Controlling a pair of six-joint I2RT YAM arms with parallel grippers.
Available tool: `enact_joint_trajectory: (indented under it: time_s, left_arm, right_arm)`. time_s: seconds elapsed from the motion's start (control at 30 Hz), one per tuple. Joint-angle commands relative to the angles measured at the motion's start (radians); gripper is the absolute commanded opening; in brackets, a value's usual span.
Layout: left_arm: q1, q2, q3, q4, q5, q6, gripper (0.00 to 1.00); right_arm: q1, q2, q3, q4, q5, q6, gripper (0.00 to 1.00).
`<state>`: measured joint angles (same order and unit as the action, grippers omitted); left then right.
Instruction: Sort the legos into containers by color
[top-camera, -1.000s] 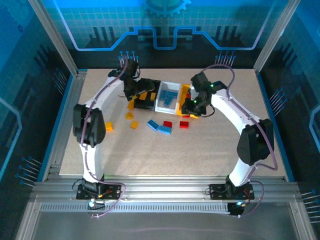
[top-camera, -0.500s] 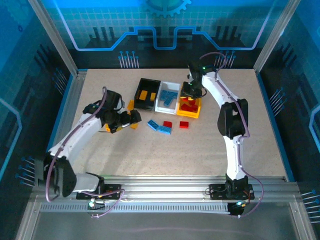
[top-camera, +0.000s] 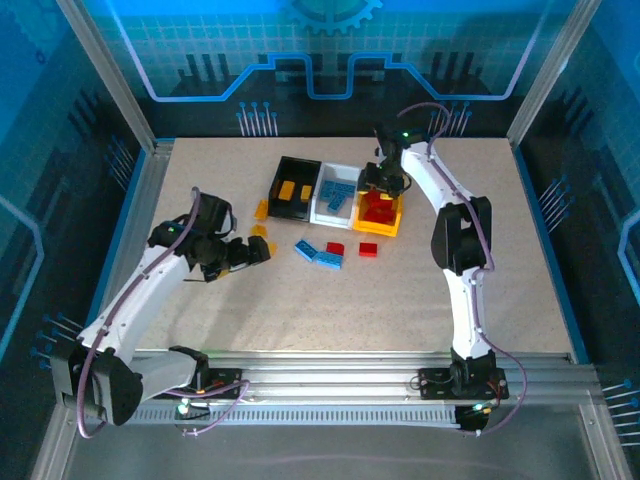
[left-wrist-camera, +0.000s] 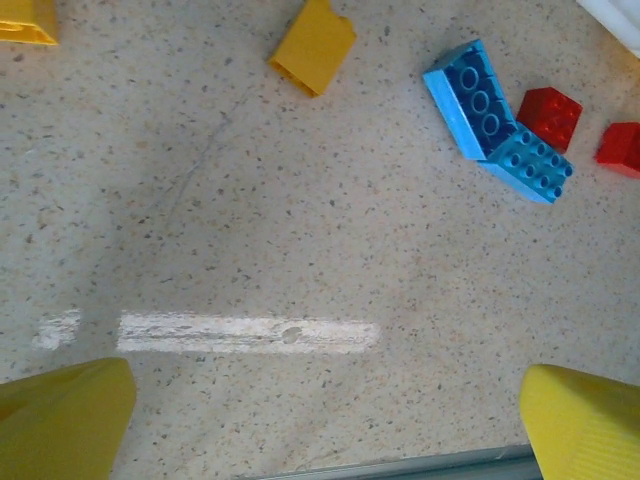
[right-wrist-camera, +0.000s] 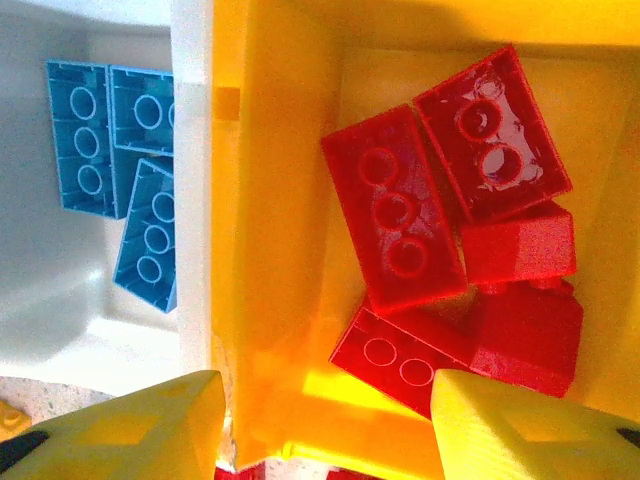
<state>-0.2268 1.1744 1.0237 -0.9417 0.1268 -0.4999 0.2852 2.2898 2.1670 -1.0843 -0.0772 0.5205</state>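
Table (top-camera: 420, 290): loose blue pair (left-wrist-camera: 495, 120), 2 red, some yel left.
Yel bin (right-wrist-camera: 270, 200): reds (right-wrist-camera: 395, 215) inside; white bin (right-wrist-camera: 190, 150) has blues (right-wrist-camera: 85, 140).
R gripper (right-wrist-camera: 320, 420): was shut 2 s ago, now spread, empty. Red dropped in, I judge.
L gripper (left-wrist-camera: 325, 420): wide, empty; came from black bin (top-camera: 300, 162) to nr yel brick (left-wrist-camera: 313, 45). Prob. next pick.

The left arm (top-camera: 140, 290) is lying low, angled out to its own side, with the left gripper (top-camera: 258, 249) pointing down, fingers (left-wrist-camera: 62, 420) spread wide. The right arm (top-camera: 455, 235) is stretching far forward, the right gripper (top-camera: 378, 188) hanging downward, parted and gripping nothing.
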Motion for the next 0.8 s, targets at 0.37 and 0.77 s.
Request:
enact_joint_trajectory:
  time_s: [0.37,0.77]
  left_arm:
    - [0.083,0.148,0.060,-0.063,-0.044,-0.071,0.99]
    - [0.222,0.407,0.210,-0.031,-0.147,0.133,0.95]
  right_arm:
    - [0.223,-0.485,-0.667,0.187,-0.042,0.033,0.63]
    - [0.473,-0.578,-0.766,0.231,-0.004,0.220,0.65]
